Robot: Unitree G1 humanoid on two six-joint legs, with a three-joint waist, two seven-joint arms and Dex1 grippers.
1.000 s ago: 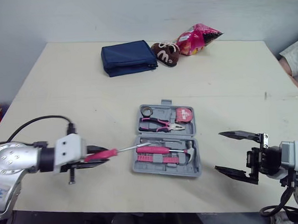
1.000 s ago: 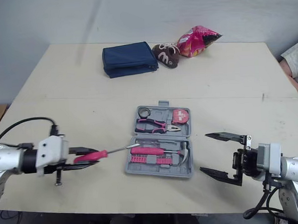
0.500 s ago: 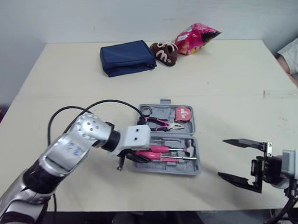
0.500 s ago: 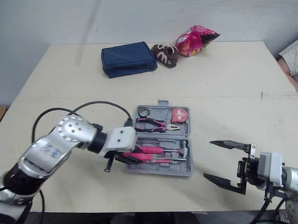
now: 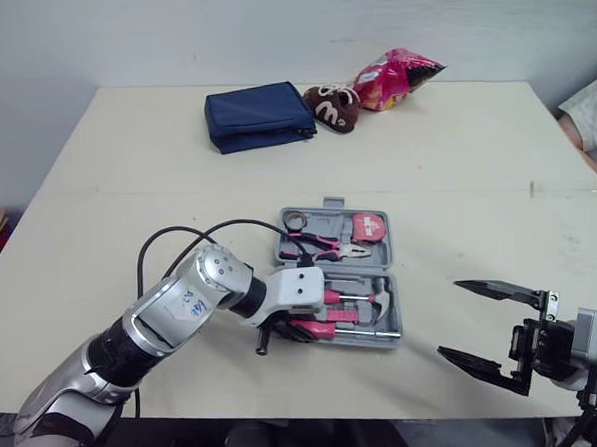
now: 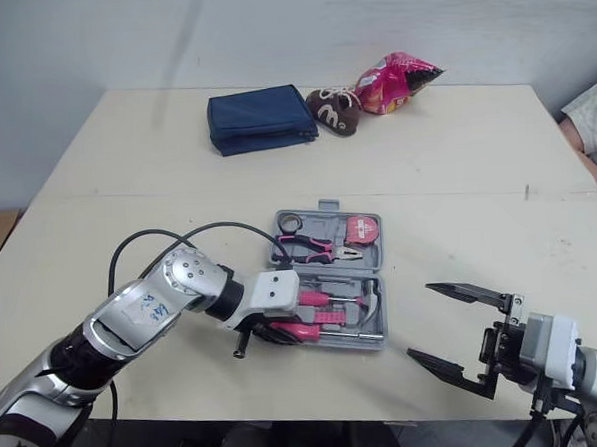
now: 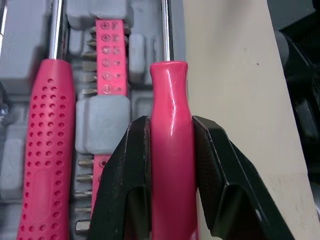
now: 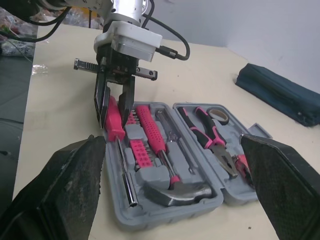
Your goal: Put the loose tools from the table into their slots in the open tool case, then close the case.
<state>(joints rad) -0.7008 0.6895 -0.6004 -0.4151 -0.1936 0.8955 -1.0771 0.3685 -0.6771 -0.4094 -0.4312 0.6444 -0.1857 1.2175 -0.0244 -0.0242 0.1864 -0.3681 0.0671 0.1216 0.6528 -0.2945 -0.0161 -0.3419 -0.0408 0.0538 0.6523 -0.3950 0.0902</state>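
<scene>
The left gripper (image 7: pixel 171 125) pinches the pink-handled screwdriver (image 7: pixel 170 85) along the near edge of the open tool case (image 8: pixel 165 212); the right gripper (image 5: pixel 449 319) gapes wide, empty, beside the case.

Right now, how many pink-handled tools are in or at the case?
3: the screwdriver, held by the jaws of the left gripper at the near edge of the tool case; the hammer in the same half; the pliers in the far half. The arm may hide others.
</scene>
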